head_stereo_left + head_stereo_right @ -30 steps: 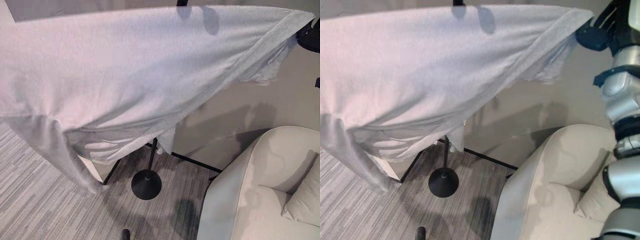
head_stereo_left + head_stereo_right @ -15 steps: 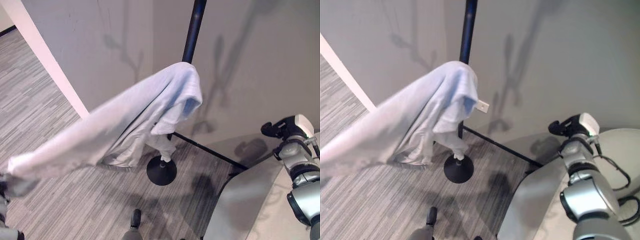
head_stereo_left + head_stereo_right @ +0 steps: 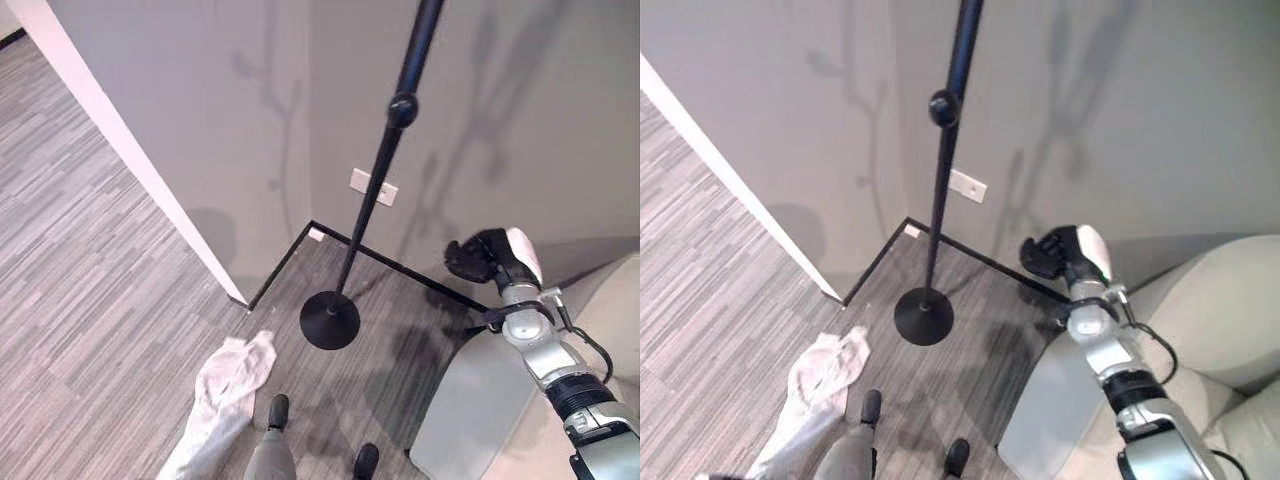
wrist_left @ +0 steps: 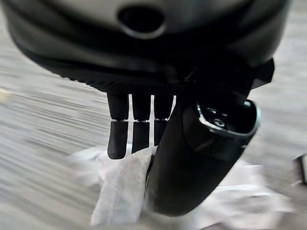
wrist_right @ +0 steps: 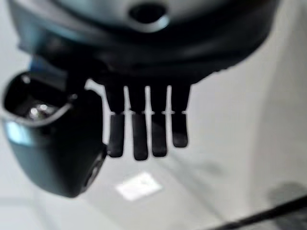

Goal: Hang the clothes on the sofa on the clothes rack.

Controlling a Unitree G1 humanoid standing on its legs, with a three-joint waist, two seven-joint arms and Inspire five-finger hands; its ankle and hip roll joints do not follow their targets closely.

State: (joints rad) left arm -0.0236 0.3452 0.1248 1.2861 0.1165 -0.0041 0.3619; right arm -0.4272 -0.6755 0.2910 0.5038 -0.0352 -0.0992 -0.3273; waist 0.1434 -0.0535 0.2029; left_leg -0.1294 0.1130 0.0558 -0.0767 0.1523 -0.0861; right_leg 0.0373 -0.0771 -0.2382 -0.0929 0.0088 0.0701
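We judged the task far from finished: the clothes rack (image 3: 385, 165), a bare black pole on a round base, carried nothing, and the pale garment (image 3: 225, 385) hung from our left hand above the grey striped floor (image 3: 90, 260), near the rack's base and on the side away from the wall. It looked like a thin, light-coloured top, bunched into soft folds, with one end trailing toward the floor. In the left wrist view our left hand (image 4: 144, 129) hung over that cloth with its fingers (image 4: 118, 139) straight and its thumb beside them; they gripped the fabric. Our right hand (image 3: 490, 258) was raised near the wall beside the sofa (image 3: 1200, 320), its fingers (image 5: 144, 136) straight and empty. As we read it, the garment had yet to be draped over the rack.
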